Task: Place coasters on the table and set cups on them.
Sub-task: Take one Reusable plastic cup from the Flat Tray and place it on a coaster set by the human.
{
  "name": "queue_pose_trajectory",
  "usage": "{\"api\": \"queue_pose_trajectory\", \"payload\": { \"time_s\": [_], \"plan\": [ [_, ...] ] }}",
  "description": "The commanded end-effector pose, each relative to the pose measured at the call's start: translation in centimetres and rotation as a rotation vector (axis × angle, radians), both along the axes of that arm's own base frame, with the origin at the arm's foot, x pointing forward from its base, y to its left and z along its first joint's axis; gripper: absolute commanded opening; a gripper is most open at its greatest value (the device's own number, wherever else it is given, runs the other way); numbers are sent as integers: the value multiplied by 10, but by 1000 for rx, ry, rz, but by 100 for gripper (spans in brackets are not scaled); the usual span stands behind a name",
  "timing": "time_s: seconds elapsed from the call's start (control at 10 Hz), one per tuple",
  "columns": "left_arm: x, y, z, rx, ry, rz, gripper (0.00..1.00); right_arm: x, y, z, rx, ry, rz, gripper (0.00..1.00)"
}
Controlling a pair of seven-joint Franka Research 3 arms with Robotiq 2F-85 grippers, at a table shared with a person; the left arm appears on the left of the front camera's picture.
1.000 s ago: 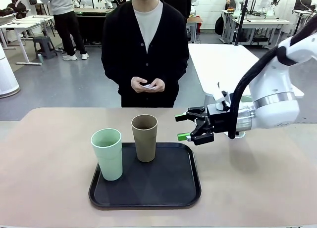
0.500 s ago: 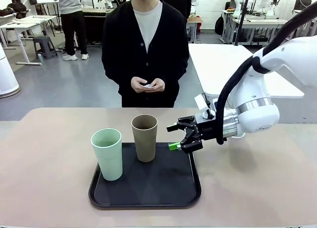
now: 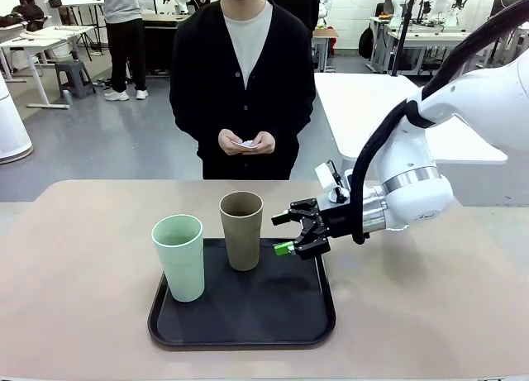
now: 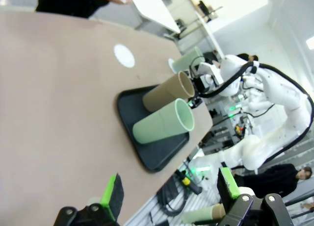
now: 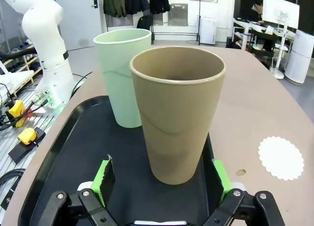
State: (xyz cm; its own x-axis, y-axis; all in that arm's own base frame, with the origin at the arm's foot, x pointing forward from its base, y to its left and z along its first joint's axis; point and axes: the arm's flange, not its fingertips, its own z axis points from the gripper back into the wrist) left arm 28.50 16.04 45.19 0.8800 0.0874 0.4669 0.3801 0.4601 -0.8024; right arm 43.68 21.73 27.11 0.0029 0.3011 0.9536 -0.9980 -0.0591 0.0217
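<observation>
Your right gripper point(image 3: 279, 234), spread wide, faces the tall brown-taupe matte tumbler point(image 3: 241, 230) standing on the black rounded-square tray point(image 3: 248, 331): you're at the grasp. Next, you'd likely straddle it, close, then carry it to the bare white lacy coaster point(image 5: 281, 158) on the beige tabletop point(image 3: 430, 315).

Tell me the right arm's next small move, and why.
Probably ease the right gripper forward a little toward the brown cup until its pads flank it, then close. Its jaws are open. The cup stands upright on the black tray, lined up between the fingers but just short of them. A bare coaster lies on the table.
</observation>
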Motion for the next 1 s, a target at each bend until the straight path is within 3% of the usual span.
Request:
{"api": "queue_pose_trajectory", "payload": {
  "time_s": [0.0,0.1,0.9],
  "plan": [
    [-1,1,0,-4,-13,-4,100,4,12,-3,-13,20,-53,100],
    [-1,1,0,-4,-13,-4,100,0,0,0,0,0,0,100],
    [-1,1,0,-4,-13,-4,100,7,14,-8,13,6,-2,100]
  ]
}}
